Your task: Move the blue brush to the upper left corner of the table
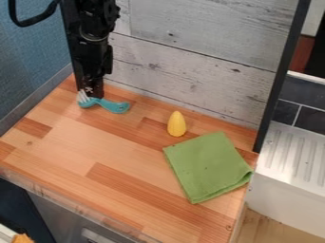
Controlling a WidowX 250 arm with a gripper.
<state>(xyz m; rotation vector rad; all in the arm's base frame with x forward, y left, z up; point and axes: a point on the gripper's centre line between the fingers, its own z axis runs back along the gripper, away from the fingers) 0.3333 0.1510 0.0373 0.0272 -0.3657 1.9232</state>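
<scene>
The blue brush (pixel 115 106) lies on the wooden table near its upper left corner, its white bristles at the left end and its rounded handle pointing right. My gripper (pixel 90 94) hangs down right at the bristle end, close against the back wall, and overlaps that end in the view. I cannot tell whether it holds the brush.
A yellow cone-shaped object (pixel 177 124) stands or lies at the middle right of the table (pixel 76 147). A folded green cloth (pixel 208 167) is spread to its lower right. A grey plank wall (pixel 190 71) bounds the back, a blue wall (pixel 32 61) the left.
</scene>
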